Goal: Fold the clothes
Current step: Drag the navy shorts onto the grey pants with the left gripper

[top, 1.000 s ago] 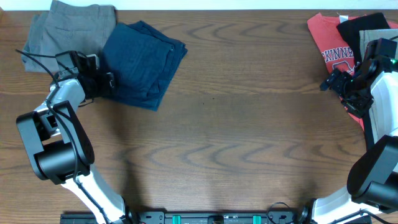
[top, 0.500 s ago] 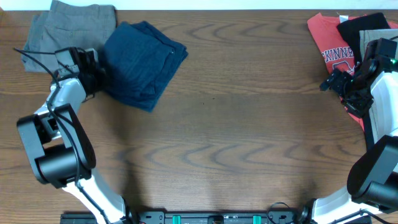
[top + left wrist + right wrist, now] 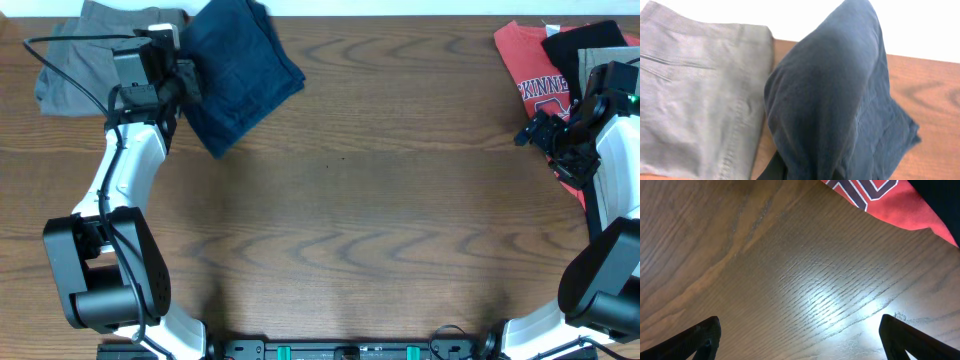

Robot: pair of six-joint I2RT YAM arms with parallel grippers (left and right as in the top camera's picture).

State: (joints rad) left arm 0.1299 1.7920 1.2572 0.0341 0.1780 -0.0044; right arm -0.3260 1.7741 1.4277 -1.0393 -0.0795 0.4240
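Overhead, the left gripper [image 3: 187, 82] sits at the far-left part of the table [image 3: 350, 210], clamped on the left edge of the navy shorts [image 3: 240, 60]. The shorts are folded into a rough block, turned at an angle, with one corner reaching the far edge and another pointing toward the near side. Just to their left, in the far-left corner, lie the grey-brown shorts [image 3: 75, 50], and the left arm's wrist crosses over their right edge.

From the left wrist the navy cloth rises in a hump straight out from the fingers and hides them almost wholly, while its far end rests on the wood beside the grey-brown pair.

Over at the right edge, the right gripper [image 3: 800, 332] hangs above bare wood with its fingers spread wide and nothing between them. Near it, in the far-right corner, is the red T-shirt [image 3: 528, 70] with a black garment [image 3: 585, 40] on top of it.
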